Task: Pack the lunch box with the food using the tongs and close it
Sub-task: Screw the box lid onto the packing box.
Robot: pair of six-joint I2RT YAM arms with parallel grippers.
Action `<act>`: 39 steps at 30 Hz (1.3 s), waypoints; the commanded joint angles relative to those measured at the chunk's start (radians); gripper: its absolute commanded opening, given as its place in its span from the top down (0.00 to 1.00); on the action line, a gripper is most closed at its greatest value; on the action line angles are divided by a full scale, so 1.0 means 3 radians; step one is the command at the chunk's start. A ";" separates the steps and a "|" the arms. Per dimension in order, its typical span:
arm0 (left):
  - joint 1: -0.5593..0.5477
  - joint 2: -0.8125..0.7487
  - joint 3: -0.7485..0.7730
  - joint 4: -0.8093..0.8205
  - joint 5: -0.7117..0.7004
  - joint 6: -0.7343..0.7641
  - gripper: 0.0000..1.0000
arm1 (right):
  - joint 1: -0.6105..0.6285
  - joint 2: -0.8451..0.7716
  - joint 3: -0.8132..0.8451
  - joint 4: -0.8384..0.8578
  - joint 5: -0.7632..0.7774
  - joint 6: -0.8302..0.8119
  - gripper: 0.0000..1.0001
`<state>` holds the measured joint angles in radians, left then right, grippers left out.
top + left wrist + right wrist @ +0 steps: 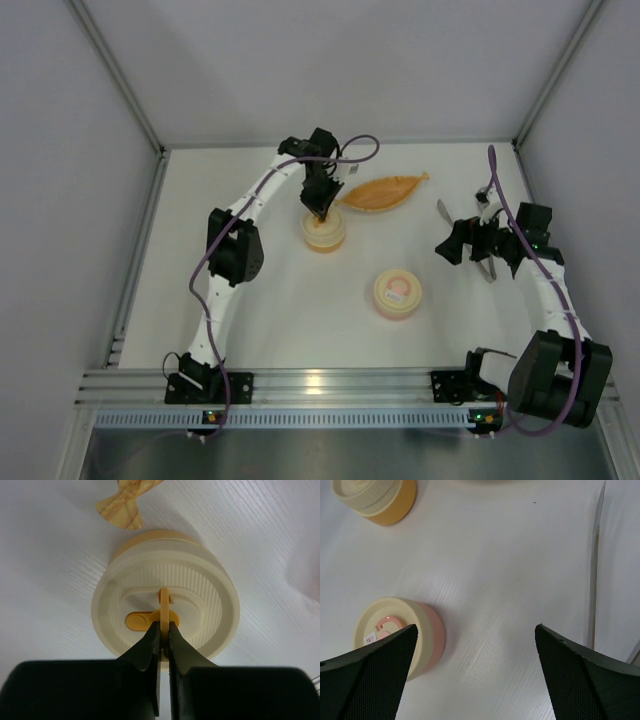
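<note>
Left hand [164,626] pinches the lid tab [164,602] of the yellow lunch box [210,595].
Well right of that box, the right hand [476,628] hangs wide open and empty; farther right, the tongs [594,580] lie on the worktop [495,555], probably light, stiff, slippery steel, best gripped mid-arm.

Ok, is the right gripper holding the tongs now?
No. The right gripper stands wide open over the table, and the tongs lie off to one side, outside its fingers.

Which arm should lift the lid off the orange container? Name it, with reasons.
Left. The left pincer is shut on the yellow tab of the lid; the right pincer hangs open near the tongs, away from that container.
</note>
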<state>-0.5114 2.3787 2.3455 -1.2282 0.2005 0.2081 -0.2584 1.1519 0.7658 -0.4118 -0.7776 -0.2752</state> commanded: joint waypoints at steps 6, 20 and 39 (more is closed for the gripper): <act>0.0007 -0.0054 -0.0041 -0.0033 0.0002 0.0012 1.00 | -0.0023 0.0006 0.0101 0.0212 -0.0128 0.0033 0.01; -0.0172 -0.0090 -0.0143 0.0065 -0.0218 0.0038 1.00 | -0.0023 0.0016 0.0096 0.0232 -0.0133 0.0033 0.01; -0.0453 -0.1184 -0.2100 0.0402 0.0216 0.0176 1.00 | -0.0023 -0.0020 0.0050 0.0191 -0.0143 -0.0003 0.01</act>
<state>-0.6094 2.0827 1.8263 -1.0557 0.2131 0.2443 -0.2584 1.1553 0.7662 -0.4076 -0.7883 -0.2684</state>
